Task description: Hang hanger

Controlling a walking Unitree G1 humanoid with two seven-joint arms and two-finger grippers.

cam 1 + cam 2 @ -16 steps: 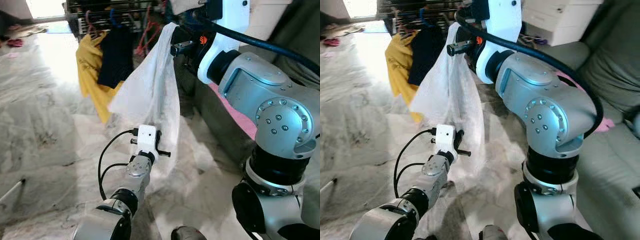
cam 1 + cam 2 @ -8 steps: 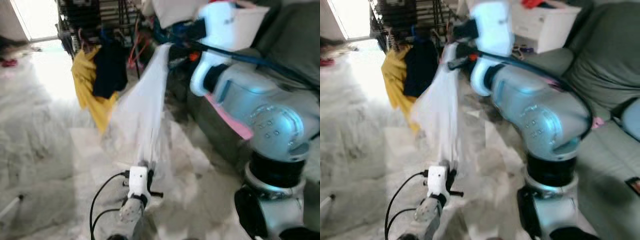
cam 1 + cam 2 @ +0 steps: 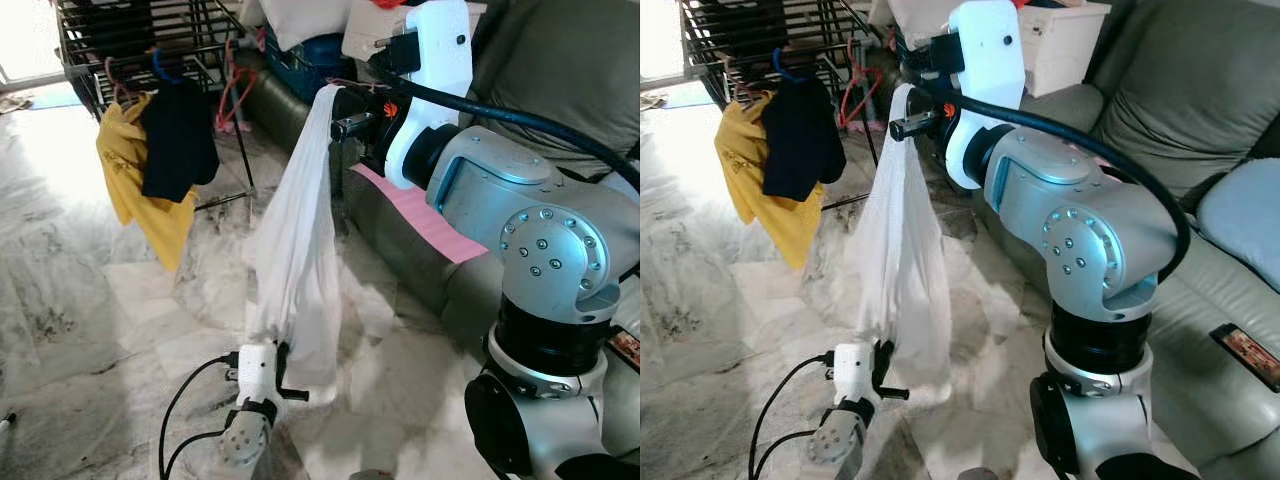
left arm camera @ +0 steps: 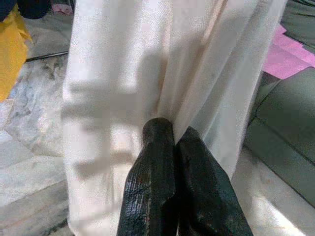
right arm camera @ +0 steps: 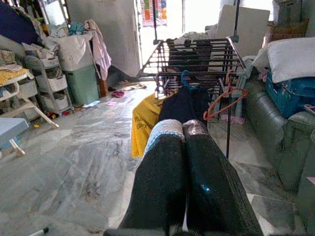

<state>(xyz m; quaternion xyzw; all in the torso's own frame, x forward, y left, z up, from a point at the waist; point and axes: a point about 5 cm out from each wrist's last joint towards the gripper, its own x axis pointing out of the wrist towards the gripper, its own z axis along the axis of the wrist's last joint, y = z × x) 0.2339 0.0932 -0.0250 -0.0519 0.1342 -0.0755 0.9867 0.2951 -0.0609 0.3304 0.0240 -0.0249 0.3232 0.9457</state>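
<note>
Two grippers hold one white garment (image 3: 300,250) stretched between them: the right gripper (image 3: 902,127) is raised high with its fingers pressed together on the cloth's top edge, a strip of white fabric showing between the tips in the right wrist view, and the left gripper (image 4: 173,135) is low, its two black fingers (image 4: 152,162) clamped together on a fold near the hem. The cloth hangs almost straight down from the right gripper to the left one below it. No hanger inside the garment can be made out, so whether one is there is unclear. Ahead of the right gripper, well apart from it, stands a dark drying rack (image 5: 197,54), where a yellow shirt (image 3: 135,185) and a dark garment (image 3: 178,145) already hang, with an orange hanger (image 5: 221,101) beside them. The step in hand looks like stretching the garment out between the grippers. The next move likely calls for closing the gap to the rack, keeping the top end high enough to reach a bar, and letting go below so the cloth drops free.
</note>
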